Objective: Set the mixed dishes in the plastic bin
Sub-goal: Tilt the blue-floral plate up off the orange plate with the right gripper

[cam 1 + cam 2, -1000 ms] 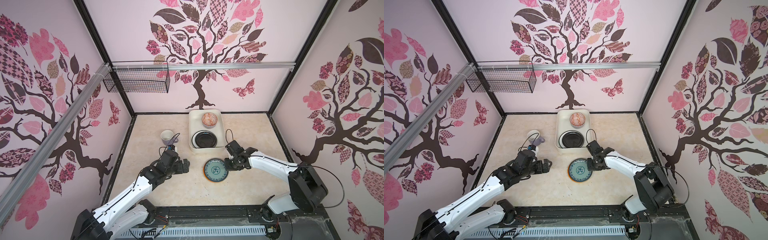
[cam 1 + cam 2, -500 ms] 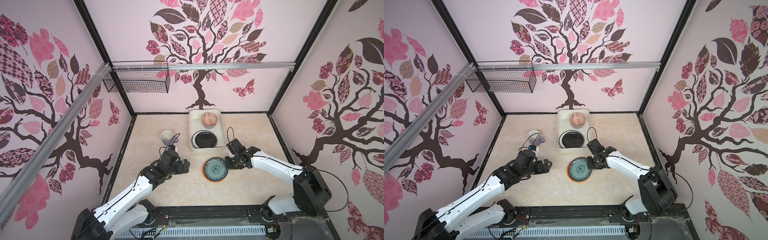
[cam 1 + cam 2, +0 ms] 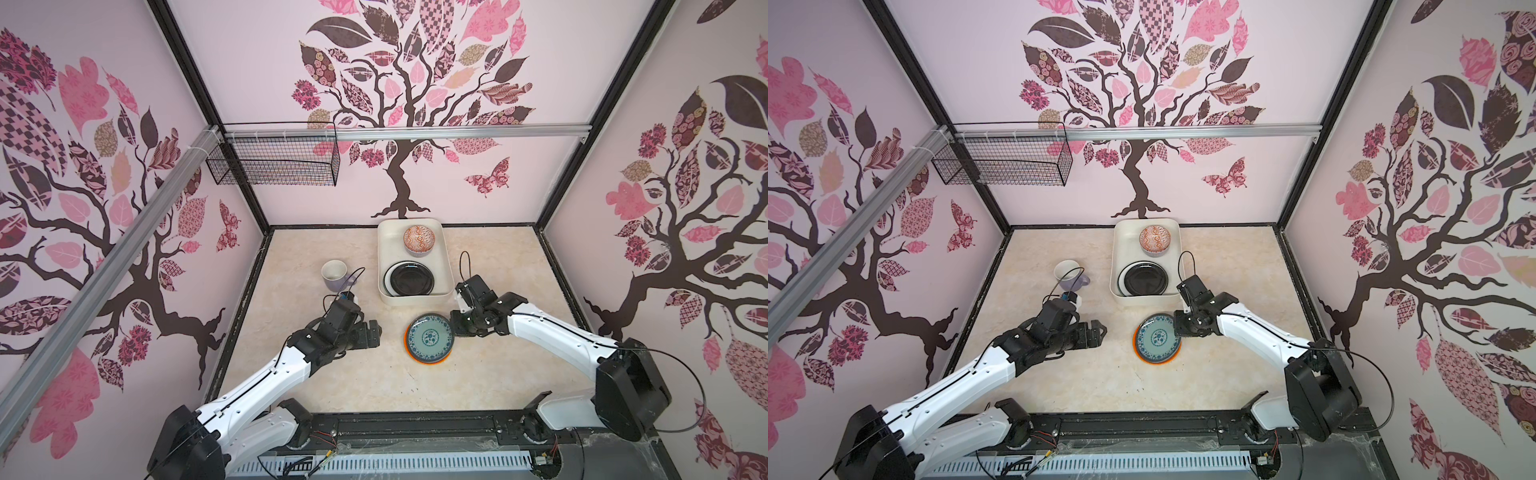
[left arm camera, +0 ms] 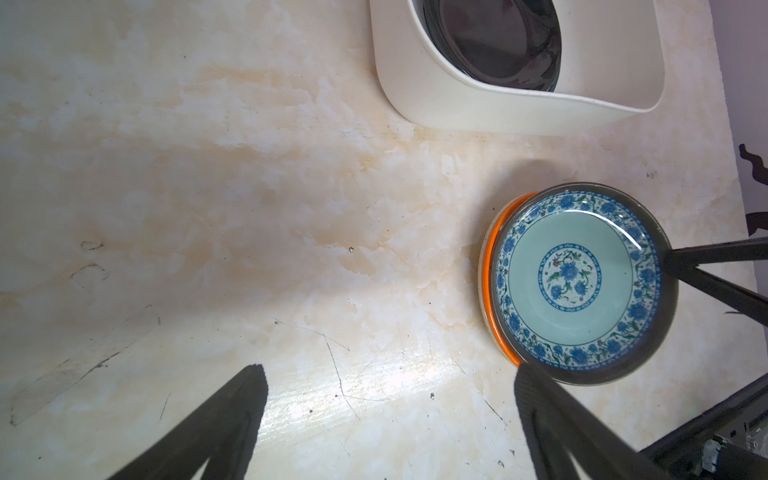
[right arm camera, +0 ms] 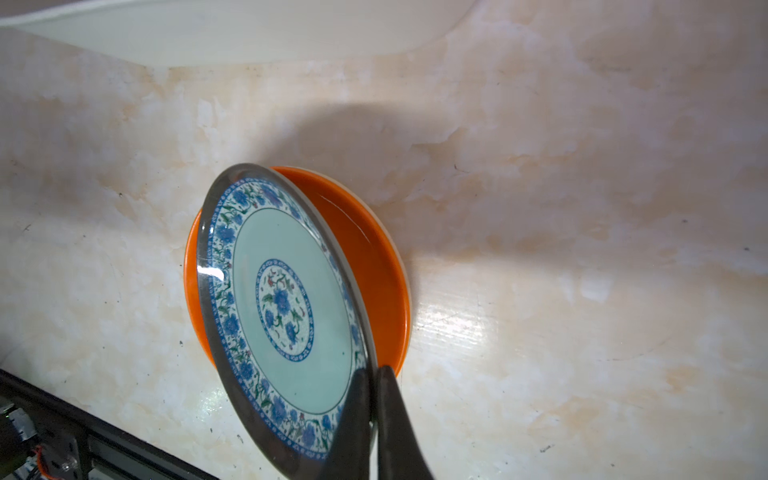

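A teal plate with a blue flowered rim [image 3: 429,337] [image 5: 286,303] lies on an orange plate [image 3: 407,344] [image 5: 374,257] on the table, in front of the plastic bin [image 3: 447,266] [image 4: 436,95]. My right gripper [image 3: 455,330] [image 5: 374,370] is shut on the flowered plate's right rim and tilts that edge up off the orange one. My left gripper [image 3: 374,332] [image 4: 386,374] hangs open over bare table left of the plates, holding nothing. In the bin sit a black plate [image 3: 409,278] and an orange-patterned bowl [image 3: 419,240]. A lavender mug [image 3: 334,274] stands left of the bin.
A black wire basket [image 3: 274,166] hangs on the back-left rail, well above the table. Patterned walls close in both sides and the back. A black rail [image 3: 415,424] runs along the table's front edge.
The right gripper has risen slightly with the flowered plate's rim in it. The left arm has hardly moved.
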